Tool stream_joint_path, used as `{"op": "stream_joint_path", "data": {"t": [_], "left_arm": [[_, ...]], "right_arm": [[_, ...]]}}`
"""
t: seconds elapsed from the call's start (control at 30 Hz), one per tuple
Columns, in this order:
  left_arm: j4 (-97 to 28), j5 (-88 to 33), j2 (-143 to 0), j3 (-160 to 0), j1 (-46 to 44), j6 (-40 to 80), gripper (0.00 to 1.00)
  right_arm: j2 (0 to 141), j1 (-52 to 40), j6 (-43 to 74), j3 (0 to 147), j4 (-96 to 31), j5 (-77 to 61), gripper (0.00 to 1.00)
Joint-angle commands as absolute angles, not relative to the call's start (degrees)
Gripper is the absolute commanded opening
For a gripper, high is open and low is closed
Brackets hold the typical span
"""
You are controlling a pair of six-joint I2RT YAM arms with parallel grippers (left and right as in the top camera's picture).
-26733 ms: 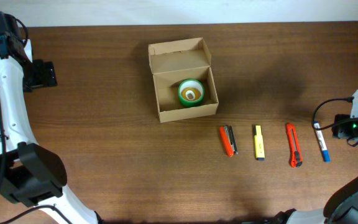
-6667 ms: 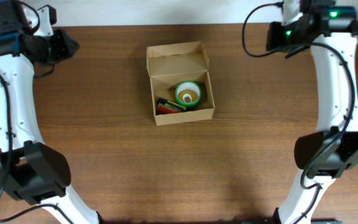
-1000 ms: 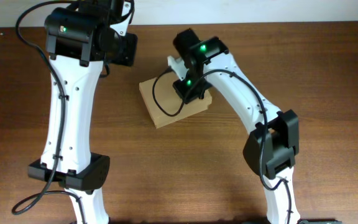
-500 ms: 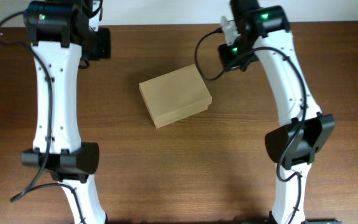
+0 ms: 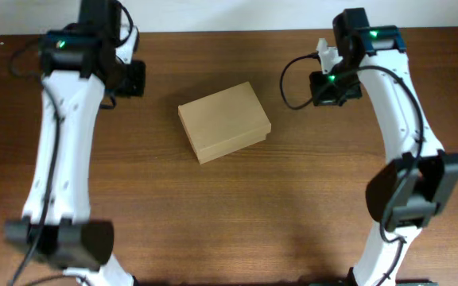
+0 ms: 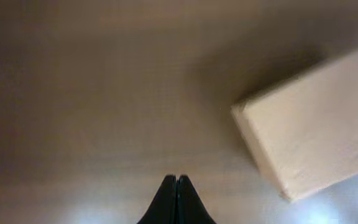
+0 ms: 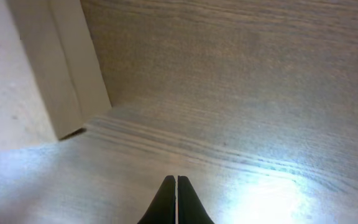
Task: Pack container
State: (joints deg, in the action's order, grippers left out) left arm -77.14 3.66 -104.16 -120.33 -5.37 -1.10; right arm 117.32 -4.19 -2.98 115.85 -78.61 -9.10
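The container (image 5: 224, 121), a tan cardboard box, lies on the table with its lid down, so its contents are hidden. In the left wrist view the container (image 6: 319, 118) sits to the right. In the right wrist view one corner of the container (image 7: 23, 74) fills the left side. My left gripper (image 5: 131, 79) hangs to the left of the box, apart from it. Its fingertips (image 6: 176, 178) are shut with nothing between them. To the right of the box my right gripper (image 5: 325, 86) hovers over bare wood, also apart from it and shut (image 7: 176, 179) on nothing.
The brown wooden table (image 5: 293, 206) carries only the box. Both white arms rise from the near edge along the left and right sides. The table's far edge runs just behind the arms' heads.
A second ago my right gripper was over the closed box; it has since drawn off to the right. The left gripper has also backed away to the left. The box has not moved.
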Motion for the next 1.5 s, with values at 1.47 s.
{"op": "stream_joint_path", "data": {"t": [1.47], "left_arm": [[-55.0,-5.6,-118.3,-97.5,-10.1,0.4,0.02]], "right_arm": [[115.8,-10.3,-4.3,96.2,-66.3,-10.1,0.04]]}}
